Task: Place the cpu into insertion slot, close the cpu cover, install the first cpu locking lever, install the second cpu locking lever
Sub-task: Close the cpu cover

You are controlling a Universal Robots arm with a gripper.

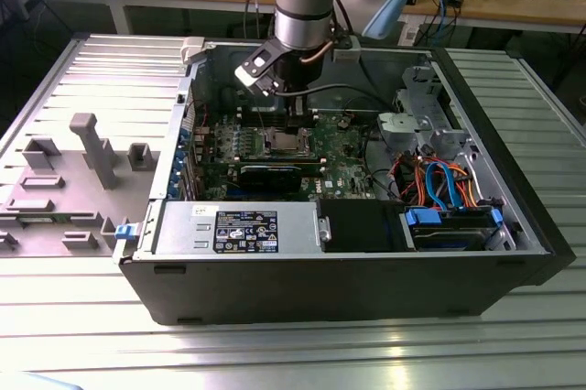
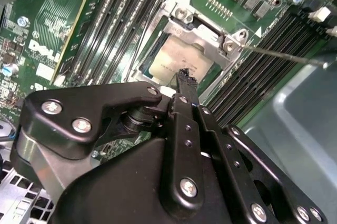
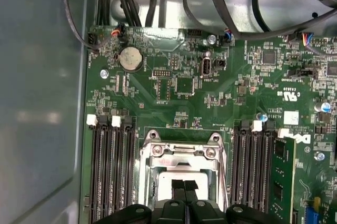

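The cpu [image 3: 164, 177] [image 2: 176, 61], with its dull pale metal top, lies in the insertion slot [image 1: 284, 141] on the green motherboard. The silver cpu cover [image 3: 181, 153] [image 2: 202, 29] lies flat around it, and the chip shows through its window. My gripper [image 3: 184, 186] [image 2: 184, 75] [image 1: 293, 106] hangs just above the chip. Its black fingertips are shut side by side with nothing between them. A thin metal locking lever [image 2: 284, 56] sticks out from one corner of the socket. Whether the levers are latched I cannot tell.
Black memory slots [image 3: 108, 171] run along both sides of the socket. A green memory module [image 3: 281, 182] stands in one slot beyond them. Cables [image 3: 226, 8] cross the case wall past the board. In the exterior view, a drive cage [image 1: 417, 106] and coloured wiring [image 1: 439, 179] fill the right of the case.
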